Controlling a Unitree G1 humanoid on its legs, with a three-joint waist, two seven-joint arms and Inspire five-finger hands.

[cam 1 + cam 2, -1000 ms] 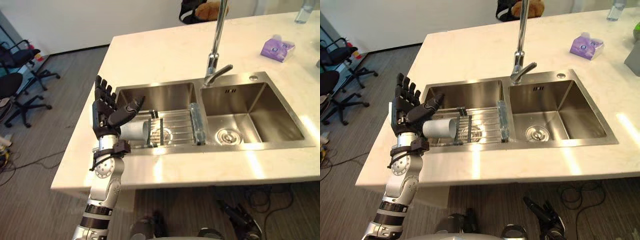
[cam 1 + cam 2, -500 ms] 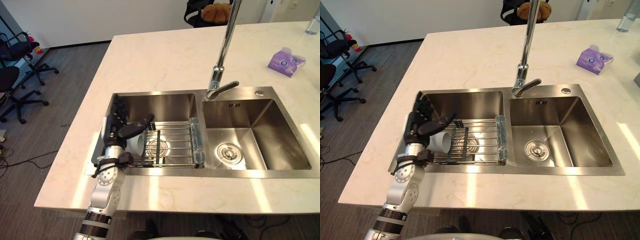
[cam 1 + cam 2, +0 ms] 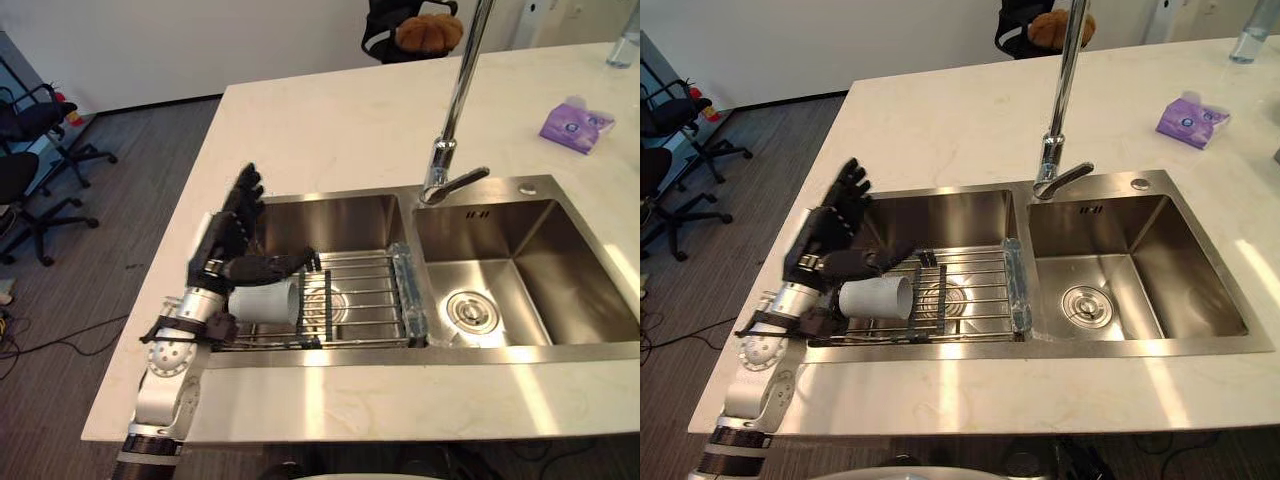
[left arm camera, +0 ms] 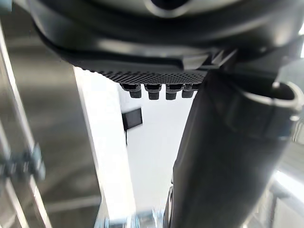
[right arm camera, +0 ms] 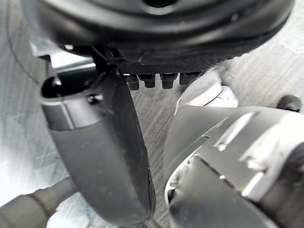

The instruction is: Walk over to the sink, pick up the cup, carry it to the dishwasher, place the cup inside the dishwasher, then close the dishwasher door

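Both eye views look steeply down from above at the tabletop (image 3: 330,130) and sink (image 3: 335,222). They share almost the whole scene, offset slightly sideways. Each wrist view looks along its own hand from very close: left hand (image 4: 142,47), right hand (image 5: 156,28).

This is a kitchen corner in an office. A pale stone tabletop (image 3: 330,120) with a double steel sink (image 3: 340,215) and a tall tap (image 3: 460,90) stands on grey carpet (image 3: 130,220). Black swivel office chairs (image 3: 40,108) sit off to the left. A purple tissue pack (image 3: 577,125) lies at the tabletop's far right.
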